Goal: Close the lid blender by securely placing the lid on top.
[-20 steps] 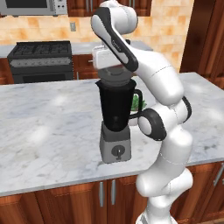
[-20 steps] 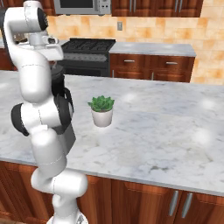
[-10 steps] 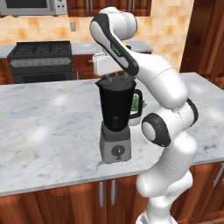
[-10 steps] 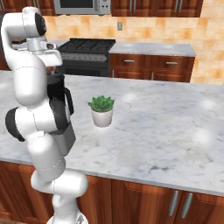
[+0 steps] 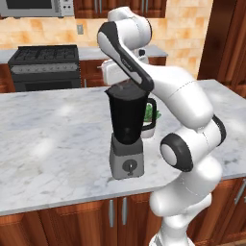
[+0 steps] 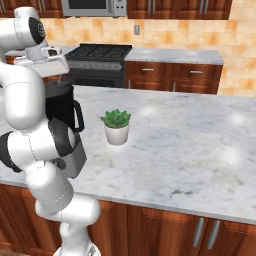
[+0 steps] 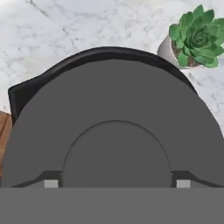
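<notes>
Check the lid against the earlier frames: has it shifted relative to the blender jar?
Yes. In the left base view the lid was higher above the blender jar earlier; now it is down close to the rim.

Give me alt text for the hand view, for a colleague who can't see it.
A round dark grey lid with a raised centre sits close under the camera, over the black blender jar rim. Behind lie a white marble counter and a small potted plant at upper right.
</notes>
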